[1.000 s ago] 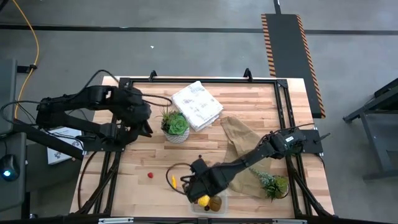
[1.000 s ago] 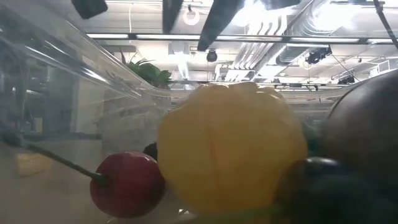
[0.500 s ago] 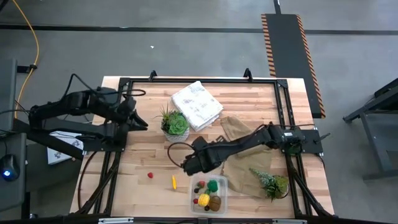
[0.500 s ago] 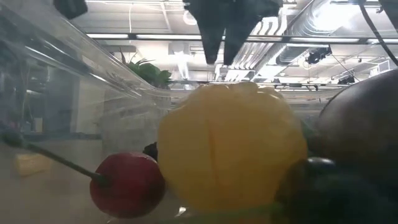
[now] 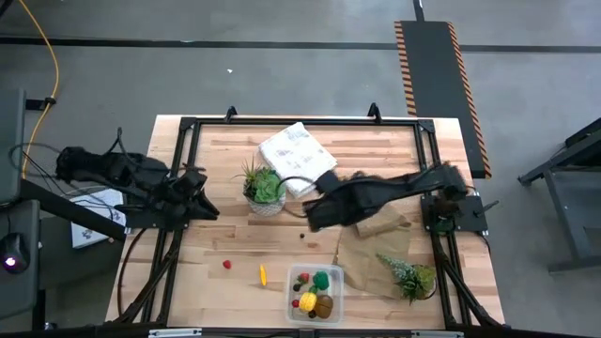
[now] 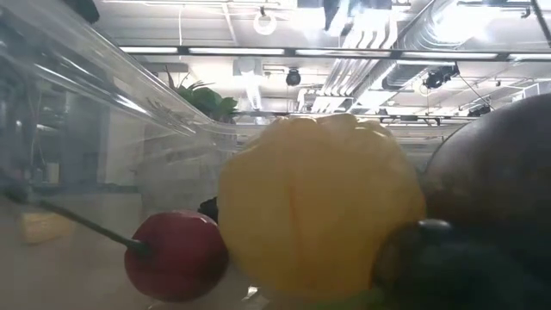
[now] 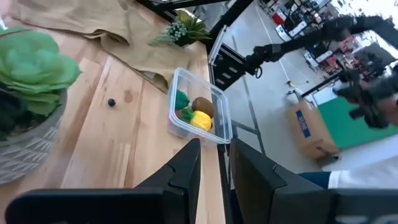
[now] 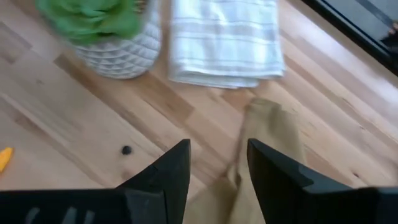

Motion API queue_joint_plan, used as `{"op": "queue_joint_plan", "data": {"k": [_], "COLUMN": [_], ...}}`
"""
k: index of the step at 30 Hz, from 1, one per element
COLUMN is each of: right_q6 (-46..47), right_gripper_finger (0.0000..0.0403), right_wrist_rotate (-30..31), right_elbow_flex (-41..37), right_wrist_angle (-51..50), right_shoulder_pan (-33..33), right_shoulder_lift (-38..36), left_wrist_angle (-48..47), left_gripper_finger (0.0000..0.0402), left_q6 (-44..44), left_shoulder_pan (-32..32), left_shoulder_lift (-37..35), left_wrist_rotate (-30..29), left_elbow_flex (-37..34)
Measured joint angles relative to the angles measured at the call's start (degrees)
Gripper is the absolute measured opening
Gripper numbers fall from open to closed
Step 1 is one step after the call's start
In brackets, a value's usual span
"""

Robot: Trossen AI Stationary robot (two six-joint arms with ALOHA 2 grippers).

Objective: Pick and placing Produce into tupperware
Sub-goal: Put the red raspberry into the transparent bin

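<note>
The clear tupperware [image 5: 315, 293] stands near the table's near edge and holds a yellow lemon [image 6: 318, 207], a green piece [image 5: 322, 279], a brown ball [image 5: 325, 305] and red berries [image 6: 176, 254]. Loose on the wood lie a red berry [image 5: 226, 265], an orange stick [image 5: 262, 274] and a dark berry [image 8: 126, 150]. My right gripper [image 8: 217, 171] hangs open above the brown cloth's left edge, beyond the dark berry. By the table's left edge, my left gripper [image 7: 214, 168] points toward the tupperware [image 7: 199, 112], open and with nothing in it.
A potted succulent [image 5: 265, 191] stands between the two grippers. A folded white cloth [image 5: 297, 158] lies at the far middle, a crumpled brown cloth to the right. A second small plant [image 5: 413, 277] stands at the near right. A black frame [image 5: 300, 121] edges the table.
My right gripper has risen from over the tupperware and gone toward the far edge and a little right, now level with the pot. My left arm has drawn back toward the table's left edge, its gripper turning. The produce has stayed where it was.
</note>
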Motion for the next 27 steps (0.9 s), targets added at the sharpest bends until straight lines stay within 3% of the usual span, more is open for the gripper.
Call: {"op": "queue_joint_plan", "data": {"k": [5,10,15,20,27], "right_q6": [4.62,8.7,8.69,6.45,-3.35], "right_gripper_finger": [0.0148,0.0149,0.0149,0.0149,0.0149], "right_wrist_rotate": [-0.95,-1.34,-2.12,-6.16,-10.94], "right_elbow_flex": [-12.68,-26.48,-36.72,-41.89,-43.86], "right_wrist_angle": [4.03,18.52,29.24,27.61,27.26], "right_shoulder_pan": [0.24,2.2,3.45,2.76,1.39], "right_shoulder_lift": [-11.01,-20.06,-24.25,-25.39,-25.72], "left_wrist_angle": [0.84,0.77,-1.6,-7.31,-9.59], "left_gripper_finger": [0.0076,0.0076,0.0076,0.0076,0.0076], "left_q6": [-2.08,-5.93,-9.66,-12.91,-4.3], "left_shoulder_pan": [-12.08,-25.24,-36.05,-41.12,-41.51], "left_shoulder_lift": [2.7,8.32,14.72,20.51,27.74], "left_wrist_rotate": [-9.32,-18.88,-26.26,-29.93,-29.98], "left_elbow_flex": [0.0,0.02,0.02,0.02,0.02]}}
